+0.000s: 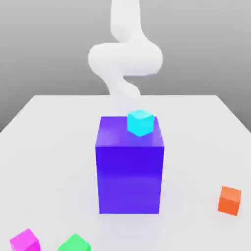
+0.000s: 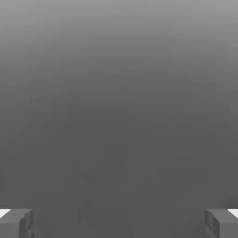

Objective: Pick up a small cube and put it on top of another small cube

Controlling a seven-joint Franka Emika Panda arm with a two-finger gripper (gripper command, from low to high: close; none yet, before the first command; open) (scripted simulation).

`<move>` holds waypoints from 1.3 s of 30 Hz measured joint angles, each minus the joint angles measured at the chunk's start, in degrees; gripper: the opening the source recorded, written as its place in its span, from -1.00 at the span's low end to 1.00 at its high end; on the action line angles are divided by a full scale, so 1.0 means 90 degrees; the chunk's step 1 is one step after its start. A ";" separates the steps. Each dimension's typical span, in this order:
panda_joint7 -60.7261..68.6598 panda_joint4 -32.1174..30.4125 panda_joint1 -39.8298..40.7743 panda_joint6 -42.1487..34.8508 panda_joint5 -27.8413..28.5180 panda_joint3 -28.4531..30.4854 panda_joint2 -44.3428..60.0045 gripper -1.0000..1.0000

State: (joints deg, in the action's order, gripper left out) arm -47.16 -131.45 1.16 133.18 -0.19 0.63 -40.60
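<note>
A small cyan cube (image 1: 140,122) sits on top of a tall blue-purple block (image 1: 129,171), near its far right corner. On the table lie an orange cube (image 1: 229,200) at the exterior view's right, and a magenta cube (image 1: 24,241) and a green cube (image 1: 74,243) at the front left. My white arm (image 1: 125,59) curls down behind the tall block. In the hand view my gripper (image 2: 119,224) is open, its grey fingertips (image 2: 16,224) far apart with nothing between them, facing a plain grey backdrop.
The white table (image 1: 49,147) spreads around the tall block, which stands in its middle between the arm and the front cubes. The table's far edge lies just behind the arm's lower end.
</note>
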 joint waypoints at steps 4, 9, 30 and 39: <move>-0.0245 0.0062 0.0199 0.0257 -0.0032 0.0132 0.0960 0.00; -0.0525 0.0136 0.0428 0.0567 -0.0089 0.0310 0.2115 0.00; -0.1360 0.0463 0.1462 0.1876 -0.0793 0.0957 0.6984 0.00; -0.1214 0.0679 0.1684 0.2611 -0.1055 0.0738 0.8043 -1.00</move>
State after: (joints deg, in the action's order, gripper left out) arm -58.08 -125.33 16.32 156.68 -9.68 7.26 31.79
